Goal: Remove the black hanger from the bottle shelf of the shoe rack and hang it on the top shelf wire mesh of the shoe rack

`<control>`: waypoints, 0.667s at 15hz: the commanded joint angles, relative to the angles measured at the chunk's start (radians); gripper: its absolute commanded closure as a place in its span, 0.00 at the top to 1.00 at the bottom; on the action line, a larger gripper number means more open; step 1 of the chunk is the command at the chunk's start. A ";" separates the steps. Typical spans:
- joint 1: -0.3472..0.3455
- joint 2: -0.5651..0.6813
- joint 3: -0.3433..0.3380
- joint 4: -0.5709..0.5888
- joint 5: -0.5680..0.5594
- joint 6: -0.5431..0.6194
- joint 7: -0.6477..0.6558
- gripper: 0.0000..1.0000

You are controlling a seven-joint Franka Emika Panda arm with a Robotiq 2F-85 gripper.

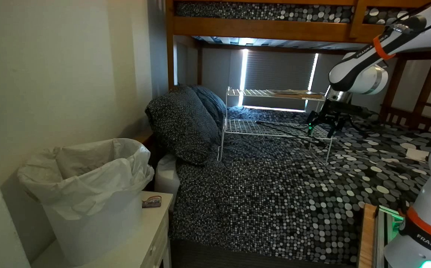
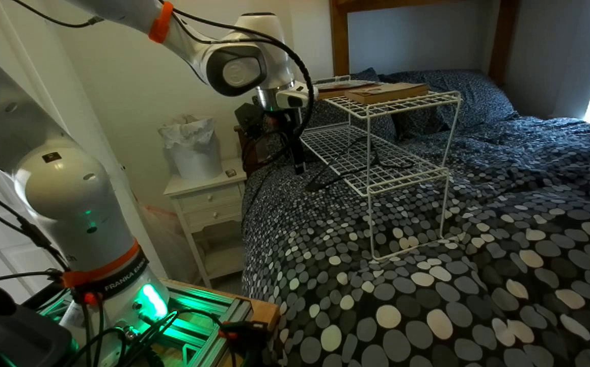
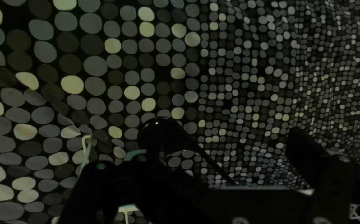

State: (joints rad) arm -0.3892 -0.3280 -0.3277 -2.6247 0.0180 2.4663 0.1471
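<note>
Light, slick hanger (image 3: 178, 137): grip it by the jutting end

The hanger lies on the lower shelf (image 2: 408, 182) of the rack (image 2: 369, 153), one end poking out past the wire edge; in an exterior view that end points to about half past eight. My fingers (image 3: 306, 147) are spread and pinch nothing. In the wrist view the rounded end overlaps the nine o'clock finger, and I cannot tell whether they touch; from there a thin bar runs toward four o'clock, across the gap.

I judge it light, thin plastic by the look, stiff with a little give. The gleam on the rounded end makes me expect it slippery, so a pinch on that curve alone could slide off or let it pivot. It hardly seems fragile; snagging worries me more, since the far part lies on mesh and the hook could catch there.

I want my grip just inward of the curve, on the overhanging stretch, where no shelf wire should block closing. After that, a slow, straight lift ought to limit swinging. At twelve o'clock, the top shelf (image 2: 417, 106) carries books (image 2: 387, 94), so an outer wire looks the better place to hang it.
</note>
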 commanded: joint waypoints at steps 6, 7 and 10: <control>0.035 0.103 -0.125 -0.025 0.216 0.169 -0.242 1.00; 0.038 0.113 -0.135 -0.023 0.239 0.182 -0.269 1.00; 0.045 0.135 -0.167 -0.020 0.313 0.201 -0.351 1.00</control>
State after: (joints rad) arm -0.3681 -0.2164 -0.4541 -2.6462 0.2471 2.6403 -0.1192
